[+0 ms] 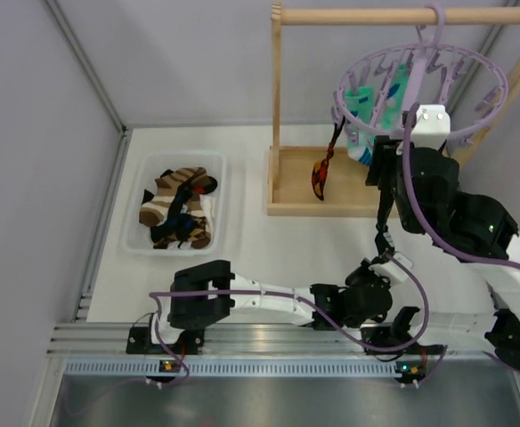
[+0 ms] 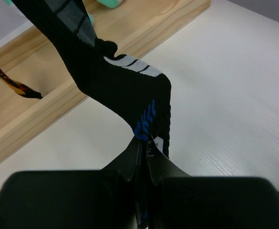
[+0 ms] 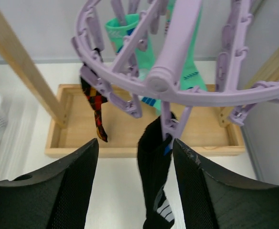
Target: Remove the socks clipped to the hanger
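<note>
The lilac hanger [image 1: 474, 67] hangs from the wooden rail, also seen close in the right wrist view [image 3: 177, 71]. A long black sock [image 3: 156, 191] with blue and white marks hangs from one clip peg [image 3: 170, 129]. My right gripper [image 3: 135, 157] is open, its fingers either side of that sock just below the peg. My left gripper [image 2: 146, 143] is shut on the same black sock's lower end [image 2: 125, 90], low over the table. Turquoise socks [image 3: 187, 67] and a black sock with orange-red diamonds [image 3: 97, 112] stay clipped on the ring.
A wooden rail frame with a tray base [image 1: 304, 182] stands behind the arms. A white bin [image 1: 135, 236] holding loose socks sits at the left. A grey wall runs along the left side.
</note>
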Controlling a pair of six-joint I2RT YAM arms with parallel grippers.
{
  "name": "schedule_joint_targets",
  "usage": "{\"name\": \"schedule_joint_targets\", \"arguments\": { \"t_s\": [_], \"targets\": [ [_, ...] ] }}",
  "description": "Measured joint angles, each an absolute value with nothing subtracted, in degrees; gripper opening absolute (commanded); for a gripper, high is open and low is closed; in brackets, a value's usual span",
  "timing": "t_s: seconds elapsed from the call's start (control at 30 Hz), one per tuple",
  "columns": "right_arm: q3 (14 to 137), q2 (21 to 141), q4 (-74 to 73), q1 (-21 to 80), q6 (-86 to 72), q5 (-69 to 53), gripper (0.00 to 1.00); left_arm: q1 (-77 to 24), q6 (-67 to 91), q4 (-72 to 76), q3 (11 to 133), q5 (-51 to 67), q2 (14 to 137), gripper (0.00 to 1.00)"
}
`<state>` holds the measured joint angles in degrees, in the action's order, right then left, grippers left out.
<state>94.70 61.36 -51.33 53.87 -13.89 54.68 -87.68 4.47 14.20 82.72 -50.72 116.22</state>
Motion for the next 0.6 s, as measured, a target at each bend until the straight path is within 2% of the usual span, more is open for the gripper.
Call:
{"name": "schedule_joint_targets", "arguments": {
  "t_s": [0.17, 0.6],
  "targets": [
    [95.4, 63.5, -54.0, 47.4, -14.3, 56.8, 0.61, -88.6, 3.6, 14.0, 84.8, -51.1, 117.0, 0.0],
    [92.2, 67.4, -52.3, 44.3, -12.3, 59.1, 0.53, -88.7, 3.0, 13.1, 86.5, -50.6, 119.3, 0.0]
  ]
}}
